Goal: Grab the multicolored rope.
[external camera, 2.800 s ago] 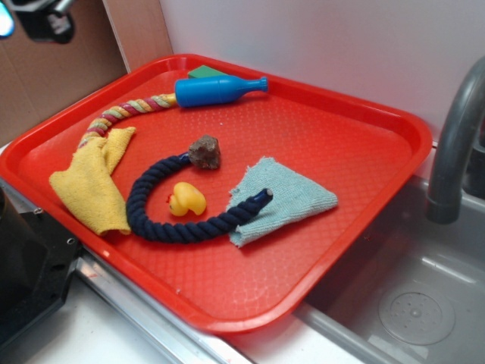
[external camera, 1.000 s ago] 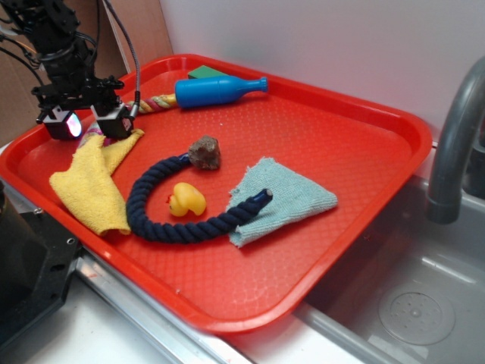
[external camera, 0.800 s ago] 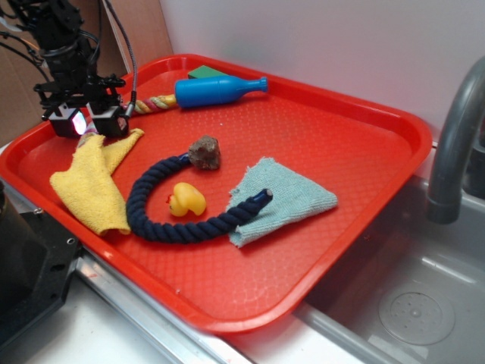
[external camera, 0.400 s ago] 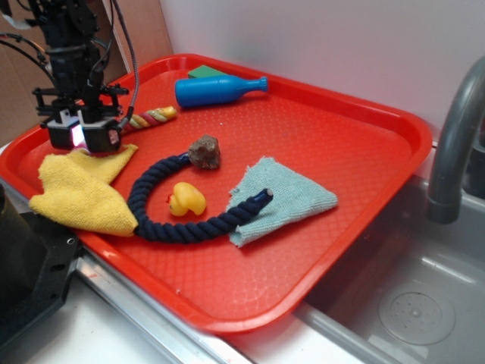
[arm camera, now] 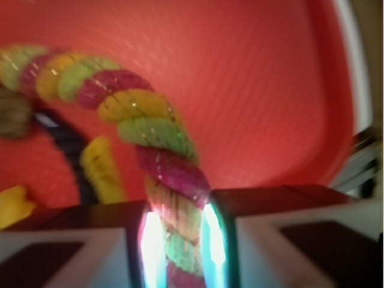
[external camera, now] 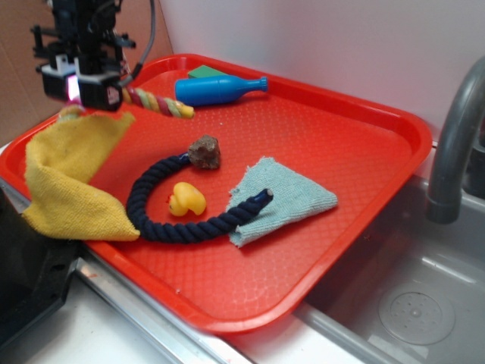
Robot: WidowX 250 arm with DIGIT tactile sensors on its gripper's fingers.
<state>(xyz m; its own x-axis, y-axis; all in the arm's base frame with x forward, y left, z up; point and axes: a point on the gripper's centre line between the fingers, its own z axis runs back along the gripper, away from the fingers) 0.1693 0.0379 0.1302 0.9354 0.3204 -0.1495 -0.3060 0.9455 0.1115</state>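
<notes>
With the gripper point(external camera: 79, 83) clamped partway along the multicolored rope point(external camera: 155, 101), as the wrist view confirms by showing the strands pinched between the two pads, I judge the grasp made and the lift under way. To finish it well, I would raise straight up and slowly, watching the yellow cloth point(external camera: 64, 178): its upper edge stands lifted just below the gripper at the upper left of the frame, and I cannot tell whether it is caught with the rope or merely draped. If it rises too, I would pause rather than drag it across the red tray point(external camera: 318, 136).

The rope sits at the upper left of the exterior frame, its held part under the gripper and its free end pointing right and slightly down, toward the base of the blue bottle point(external camera: 216, 89). Its long axis runs left to right with a gentle droop. The free end appears just short of the bottle; contact cannot be confirmed.
</notes>
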